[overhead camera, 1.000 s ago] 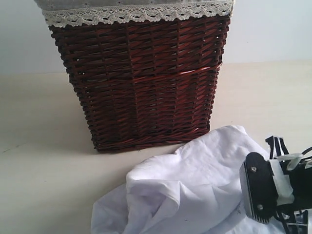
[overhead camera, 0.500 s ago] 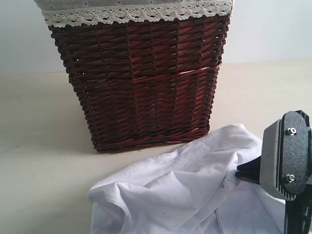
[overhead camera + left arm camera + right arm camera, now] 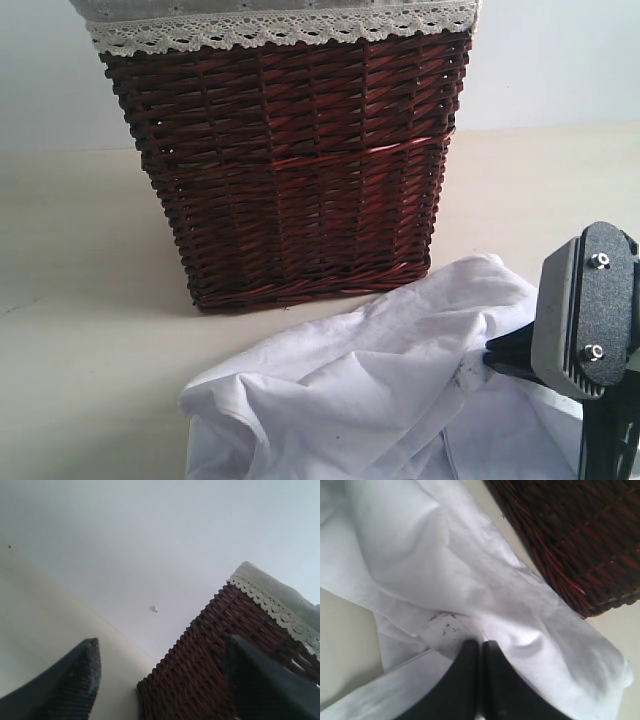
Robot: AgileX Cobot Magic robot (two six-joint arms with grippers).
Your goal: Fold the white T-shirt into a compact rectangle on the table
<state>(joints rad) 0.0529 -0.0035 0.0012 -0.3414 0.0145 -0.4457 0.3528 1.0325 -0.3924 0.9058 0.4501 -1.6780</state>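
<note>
The white T-shirt (image 3: 350, 385) is still bunched; right tool (image 3: 480, 644) pinches it, left tool (image 3: 162, 645) gapes wide.

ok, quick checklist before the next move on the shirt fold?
1. Grip: right hand shut on the soft white cotton T-shirt: ok.
2. Free arm: left hand open and empty: ok.
3. Shirt lying flat on the pale beige table: not ok, it is bunched and creased.
4. Shirt apart from the dark wicker basket: cannot tell, cloth lies right at its base.
5. Collar and sleeves located: cannot tell, hidden in the folds.
</note>
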